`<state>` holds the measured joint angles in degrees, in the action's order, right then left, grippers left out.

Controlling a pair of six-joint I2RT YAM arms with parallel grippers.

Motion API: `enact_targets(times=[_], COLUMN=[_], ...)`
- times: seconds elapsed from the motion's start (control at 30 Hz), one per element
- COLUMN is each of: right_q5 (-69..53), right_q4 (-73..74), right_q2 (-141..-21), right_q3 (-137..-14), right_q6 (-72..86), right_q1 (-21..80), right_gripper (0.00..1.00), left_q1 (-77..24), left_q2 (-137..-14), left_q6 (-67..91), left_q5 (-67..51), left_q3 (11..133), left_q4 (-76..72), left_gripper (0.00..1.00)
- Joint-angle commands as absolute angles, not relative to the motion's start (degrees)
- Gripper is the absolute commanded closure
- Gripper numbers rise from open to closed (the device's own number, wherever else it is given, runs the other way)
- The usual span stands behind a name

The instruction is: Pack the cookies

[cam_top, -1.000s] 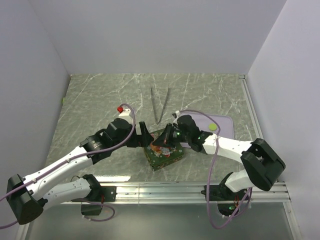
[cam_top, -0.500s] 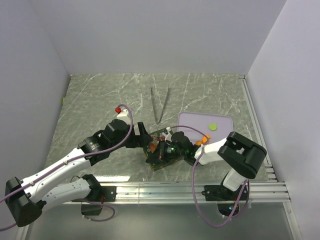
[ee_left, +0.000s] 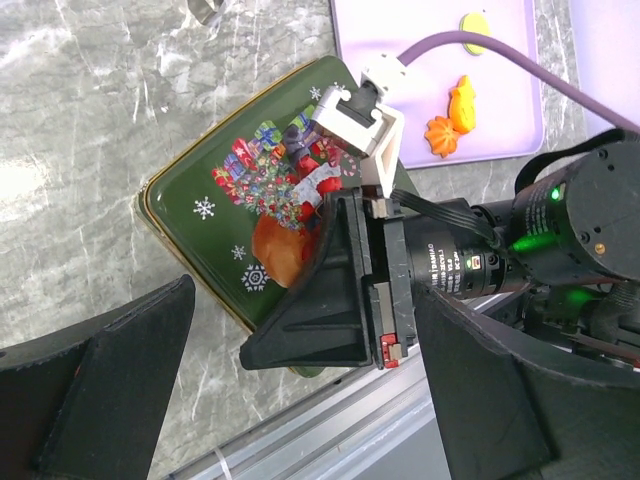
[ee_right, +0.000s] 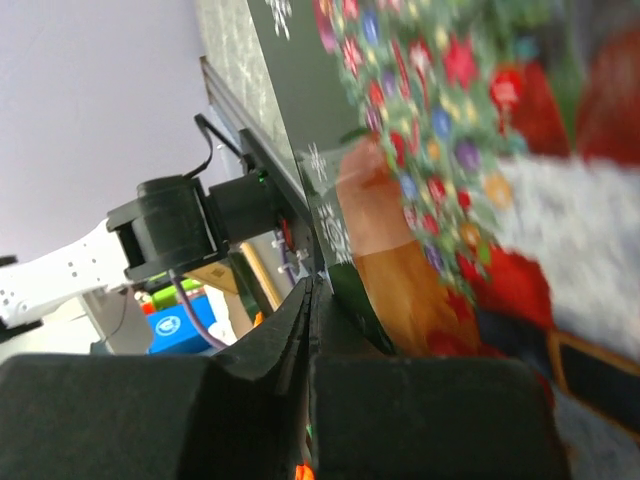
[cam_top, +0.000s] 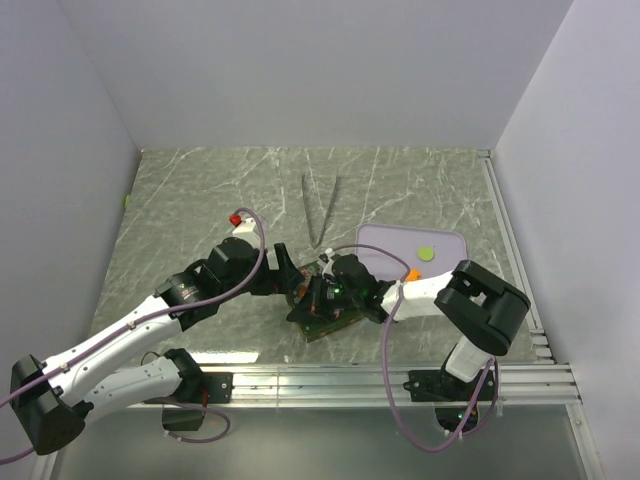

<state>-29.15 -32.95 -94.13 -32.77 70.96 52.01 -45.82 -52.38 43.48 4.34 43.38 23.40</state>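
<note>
- Tin (ee_left: 215,215): green, rounded corners, lid printed with Christmas motifs and snowflakes; the lid is on; this is the reference for all positions below.
- Right gripper (ee_right: 310,300): fingers pressed together, nothing between them; it reaches in from the tin's right side and sits low with its fingertips at the tin's near left edge; contact with the lid cannot be determined.
- Left gripper (cam_top: 290,275): fingers spread wide, holding nothing; positioned just beside the tin's left edge; in the left wrist view its two fingers frame the tin and the right gripper.
- Tray (ee_left: 505,125): lavender, flat, lying just right of the tin and slightly beyond it.
- Flower-shaped cookie (ee_left: 440,136): orange, ridged, lying flat on the tray near the edge closest to the tin's right corner; round, so no long axis is discernible.
- Irregular cookie (ee_left: 463,100): orange, touching or just beside the flower-shaped one, on its side away from the tin; its long axis appears to run across the tray's short dimension.
- Yellow piece (ee_left: 475,22): on the same tray, farther from the tin than both cookies.
- Tongs (cam_top: 320,208): metal, on the table well beyond the tin; the joined end points toward the tin.
</note>
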Motion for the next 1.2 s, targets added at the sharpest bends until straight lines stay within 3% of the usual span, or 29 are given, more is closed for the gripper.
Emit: enact_targets(times=[0.0,0.17,0.57,1.17], right_q5=[-27.7,-28.4,-27.3,-9.8], right_q4=[-23.7,-19.9,-1.5,29.4], right_q2=[-93.6,-94.2,-93.9,-68.7], right_q3=[-37.6,-42.4,-59.3,-70.8], right_q6=[67.3,65.0,54.8,39.7], right_q1=[52.5,52.6,52.5,52.3], right_gripper=[1.00,0.96,0.71,0.68], left_q1=[-45.3,-44.6,-43.0,-42.9], left_q2=[-51.9,-50.5,-47.3,-35.1], left_q6=[42.3,42.0,41.2,37.4], left_q5=[4.0,4.7,7.9,21.8], left_q3=[43.4,43.5,46.2,50.6], left_q4=[22.4,23.2,27.5,33.2], left_gripper=[0.02,0.02,0.01,0.01])
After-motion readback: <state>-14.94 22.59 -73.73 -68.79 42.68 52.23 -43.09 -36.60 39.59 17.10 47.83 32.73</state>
